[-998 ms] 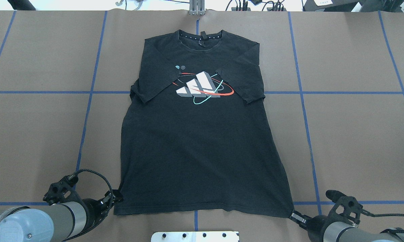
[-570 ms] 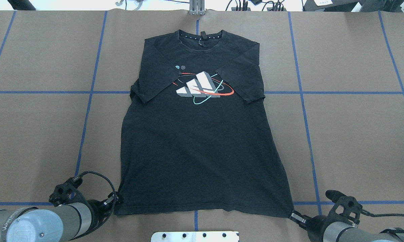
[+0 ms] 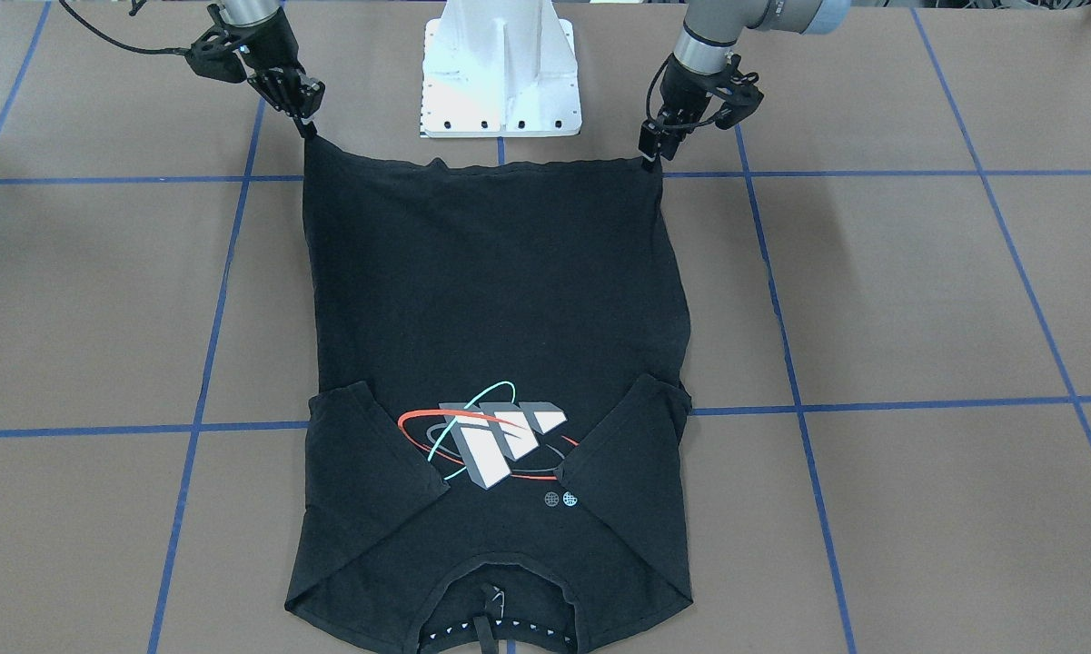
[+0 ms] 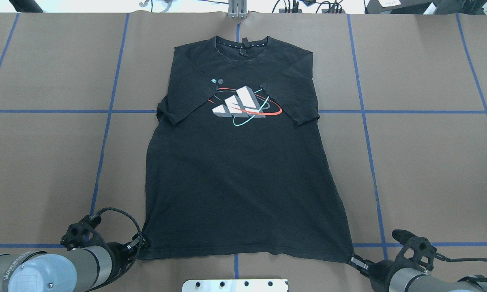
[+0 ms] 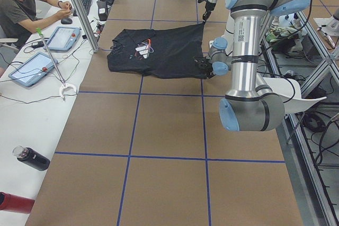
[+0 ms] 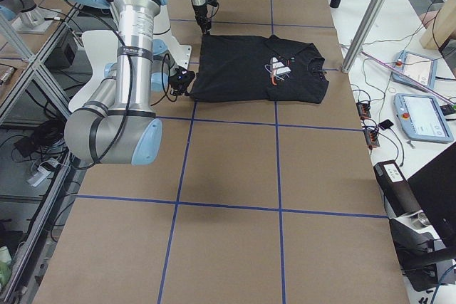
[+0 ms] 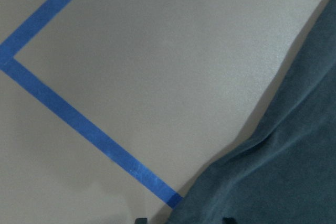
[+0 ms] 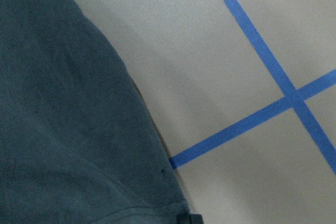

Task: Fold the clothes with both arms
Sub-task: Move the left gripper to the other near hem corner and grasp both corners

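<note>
The black T-shirt (image 4: pixel 239 182) lies flat on the brown table, graphic up, collar at the far side and both sleeves folded inward. My left gripper (image 4: pixel 141 243) is at the hem's near left corner. In the left wrist view its two fingertips show apart at the bottom edge, with the shirt (image 7: pixel 283 177) reaching between them, so it is open. My right gripper (image 4: pixel 353 259) is shut on the hem's near right corner, which is drawn out to a point. In the front-facing view the left gripper (image 3: pixel 651 150) and right gripper (image 3: pixel 306 123) sit at the two hem corners of the shirt (image 3: pixel 490 291).
The white mounting base (image 3: pixel 500 73) stands between the arms just behind the hem. Blue tape lines (image 4: pixel 109 111) grid the table. A metal post (image 4: pixel 237 10) stands beyond the collar. A person (image 5: pixel 26 3) sits at a side desk with tablets (image 5: pixel 32 67).
My left arm has barely moved, its gripper still beside the hem corner. The right arm and the shirt have stayed still.
</note>
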